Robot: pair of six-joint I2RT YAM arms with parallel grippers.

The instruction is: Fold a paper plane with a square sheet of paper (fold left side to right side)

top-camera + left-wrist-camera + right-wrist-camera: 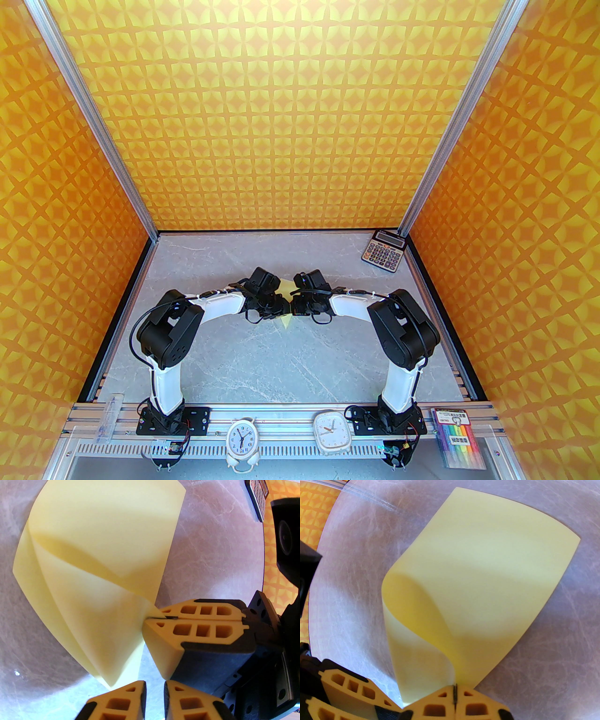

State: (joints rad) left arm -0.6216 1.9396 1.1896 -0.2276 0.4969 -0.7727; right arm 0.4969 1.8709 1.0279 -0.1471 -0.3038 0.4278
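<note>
The square sheet of paper (285, 284) is pale yellow and lies under the two wrists at mid-table. Its left side is curled loosely over toward the right, with no sharp crease (487, 573). My right gripper (454, 691) is shut on the sheet, pinching the layers together at a near corner. In the left wrist view those same shut fingers (194, 620) clamp the sheet (93, 562) at its right edge. My left gripper (154, 688) sits just near of the sheet's lowest tip, its jaws slightly apart with nothing between them. The paper plane is not yet folded.
A grey calculator (383, 251) lies at the far right corner of the marble table (281, 365). A pack of coloured markers (459, 438) and two small clocks (241, 438) sit on the front rail. Orange patterned walls enclose three sides.
</note>
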